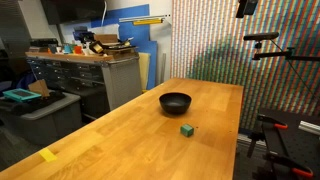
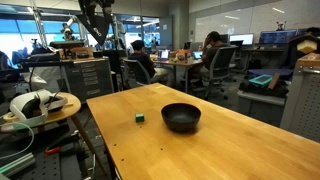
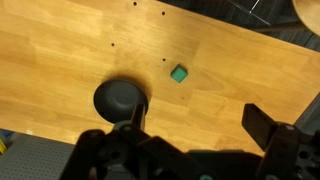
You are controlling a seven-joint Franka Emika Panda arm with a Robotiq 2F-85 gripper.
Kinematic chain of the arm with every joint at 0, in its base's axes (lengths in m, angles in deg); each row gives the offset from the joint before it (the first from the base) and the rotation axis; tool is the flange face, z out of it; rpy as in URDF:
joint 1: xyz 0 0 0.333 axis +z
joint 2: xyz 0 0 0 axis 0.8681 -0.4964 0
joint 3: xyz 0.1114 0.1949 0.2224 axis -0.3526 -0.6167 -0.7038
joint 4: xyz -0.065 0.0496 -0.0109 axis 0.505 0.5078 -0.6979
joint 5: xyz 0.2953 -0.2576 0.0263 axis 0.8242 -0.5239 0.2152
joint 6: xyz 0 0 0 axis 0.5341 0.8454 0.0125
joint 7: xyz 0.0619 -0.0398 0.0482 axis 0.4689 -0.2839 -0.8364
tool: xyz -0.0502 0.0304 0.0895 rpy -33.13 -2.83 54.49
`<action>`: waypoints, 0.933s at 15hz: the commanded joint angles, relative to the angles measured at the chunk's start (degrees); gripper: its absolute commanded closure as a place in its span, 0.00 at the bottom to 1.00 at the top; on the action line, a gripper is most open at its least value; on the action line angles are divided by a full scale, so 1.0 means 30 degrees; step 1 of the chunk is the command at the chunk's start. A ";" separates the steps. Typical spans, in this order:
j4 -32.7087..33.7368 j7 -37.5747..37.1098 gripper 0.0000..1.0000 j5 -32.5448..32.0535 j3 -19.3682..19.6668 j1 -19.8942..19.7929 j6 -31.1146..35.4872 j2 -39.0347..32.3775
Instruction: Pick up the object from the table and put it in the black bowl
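Note:
The tiny dark green block (image 1: 186, 129) sits on the light wooden table (image 1: 130, 140), close beside the black bowl (image 1: 175, 101) but apart from it. Both also show in an exterior view, the block (image 2: 140, 117) and the bowl (image 2: 181, 117). The bowl looks empty. In the wrist view my gripper (image 3: 200, 120) is open and empty, high above the table (image 3: 230, 80). The block (image 3: 179, 73) lies ahead of the fingers. The bowl (image 3: 118, 97) lies by the left finger.
A flat yellow scrap (image 1: 47, 154) lies near one table corner. A grey metal workbench (image 1: 85, 75) with drawers stands beyond the table. A small round side table (image 2: 40, 105) with white gear stands off one table edge. People sit at desks (image 2: 205, 60) behind.

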 commanded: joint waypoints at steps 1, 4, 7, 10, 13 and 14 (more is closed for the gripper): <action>0.0108 -0.0049 0.00 -0.0049 0.0054 0.0077 -0.0018 -0.0019; 0.0295 -0.0049 0.00 -0.0048 0.0053 0.0076 -0.0019 0.0052; 0.0307 -0.0049 0.00 -0.0048 0.0054 0.0076 -0.0019 0.0050; 0.0308 -0.0049 0.00 -0.0048 0.0053 0.0076 -0.0019 0.0049; 0.0308 -0.0049 0.00 -0.0048 0.0053 0.0076 -0.0019 0.0049; 0.0308 -0.0049 0.00 -0.0048 0.0053 0.0076 -0.0019 0.0049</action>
